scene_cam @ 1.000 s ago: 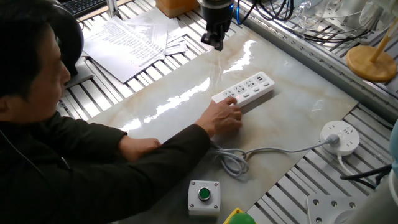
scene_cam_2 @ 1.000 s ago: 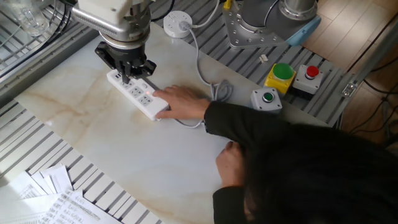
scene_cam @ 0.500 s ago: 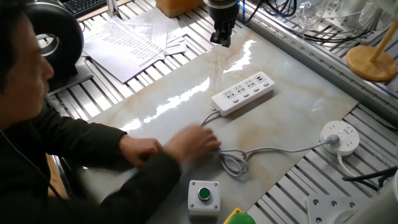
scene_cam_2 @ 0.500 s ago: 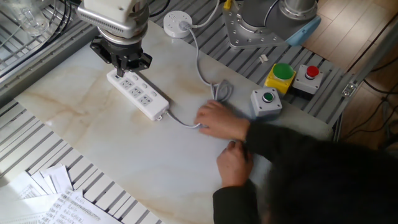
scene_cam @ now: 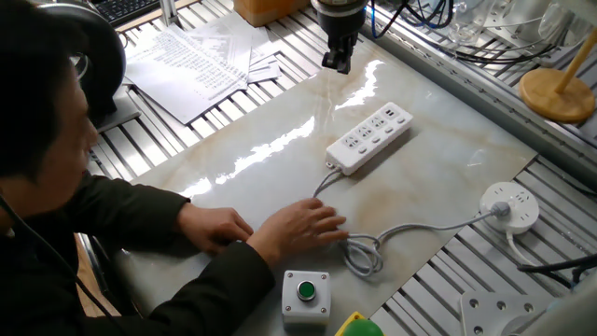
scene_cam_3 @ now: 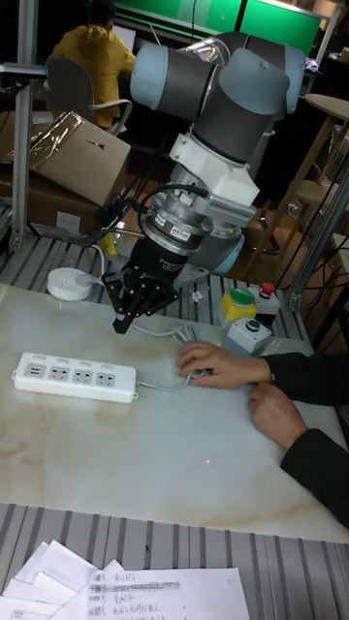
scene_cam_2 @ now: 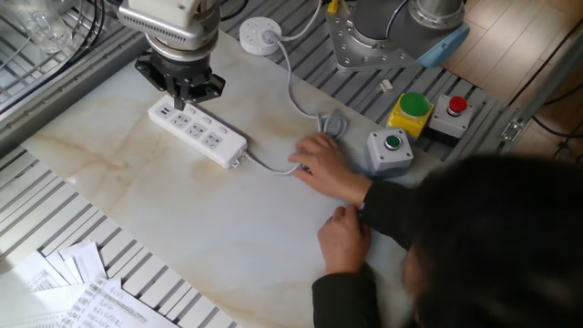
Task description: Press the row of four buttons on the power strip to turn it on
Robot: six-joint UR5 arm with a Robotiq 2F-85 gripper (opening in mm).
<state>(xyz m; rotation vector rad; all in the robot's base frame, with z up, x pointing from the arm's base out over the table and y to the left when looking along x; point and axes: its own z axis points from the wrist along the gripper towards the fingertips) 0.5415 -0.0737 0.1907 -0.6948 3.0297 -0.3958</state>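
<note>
Strip (scene_cam: 369, 138) first: it lies flat on the marble-look tabletop (scene_cam_2: 137, 228), a long white bar of hard, glossy plastic with rounded corners and socket groups on its top face. I judge it light and stiff, and on this polished, reflective surface it will likely slide if I push sideways, so my press should come straight down. No grasp is needed; contact belongs on the buttons (scene_cam: 381, 135), small pale rectangular switches in a line along one long edge, each beside its socket group. They look like shallow rockers, hard and smooth, so a fingertip could skid off unless it lands centred.

My gripper (scene_cam_3: 122, 312) hangs above the table near the strip's far end, not touching it. Its black fingers point down, and the tips are closed together.

A soft grey cable (scene_cam: 410, 224) leaves the strip's near end, loops loosely, and runs to a round white puck (scene_cam: 510, 206). A person's hand (scene_cam: 303, 224) rests on the table just beside that loop; a tug there could shift the light strip.
</note>
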